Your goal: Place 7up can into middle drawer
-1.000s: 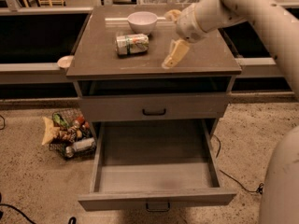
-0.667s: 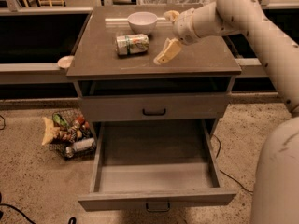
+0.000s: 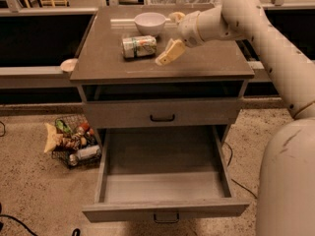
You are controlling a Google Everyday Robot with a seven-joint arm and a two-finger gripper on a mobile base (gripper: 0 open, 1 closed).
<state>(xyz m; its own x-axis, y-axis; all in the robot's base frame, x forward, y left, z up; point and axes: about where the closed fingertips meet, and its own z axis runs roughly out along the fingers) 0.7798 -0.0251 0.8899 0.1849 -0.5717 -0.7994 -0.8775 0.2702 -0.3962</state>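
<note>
My gripper [image 3: 171, 35] hangs over the cabinet top [image 3: 211, 63], fingers spread wide and holding nothing. The lower fingertip [image 3: 165, 55] is just beside the right end of the can [image 3: 139, 46] (whether it touches, I cannot tell). The can lies on its side in front of the bowl [image 3: 150, 22], near it but apart. Below, the middle drawer [image 3: 165, 188] stands pulled out; the front above it [image 3: 123, 114] is closed.

one view | high front, looking down | close | fingers [image 3: 170, 52] over cabinet [image 3: 211, 63] top
</note>
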